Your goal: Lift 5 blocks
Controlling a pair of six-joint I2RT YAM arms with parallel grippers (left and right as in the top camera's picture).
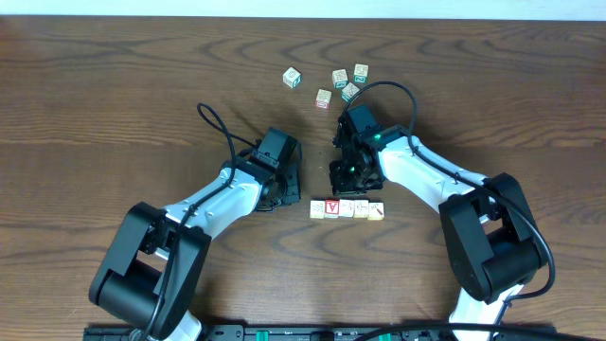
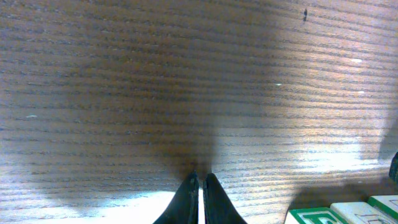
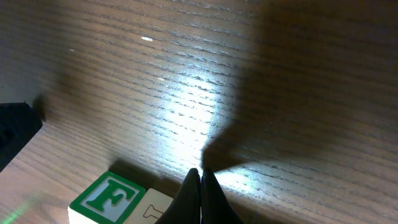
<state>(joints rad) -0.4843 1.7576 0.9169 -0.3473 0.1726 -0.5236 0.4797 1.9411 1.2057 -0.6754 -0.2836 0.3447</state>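
Observation:
Five pale blocks (image 1: 347,209) lie in a tight row on the wooden table, the second from the left with a red face (image 1: 331,208). My left gripper (image 1: 287,197) sits low just left of the row, shut on nothing. In the left wrist view its tips (image 2: 199,176) meet over bare wood, with the row's green-edged end block (image 2: 317,216) at the lower right. My right gripper (image 1: 343,185) is right behind the row, shut and empty. In the right wrist view its tips (image 3: 200,172) are beside a green F face (image 3: 106,198) and a cream face (image 3: 152,208).
Several other cubes with teal or green prints lie scattered at the back (image 1: 292,77), (image 1: 339,78), (image 1: 361,72), (image 1: 350,92), plus a pale pinkish one (image 1: 324,98). The right arm's cable loops above its wrist (image 1: 398,90).

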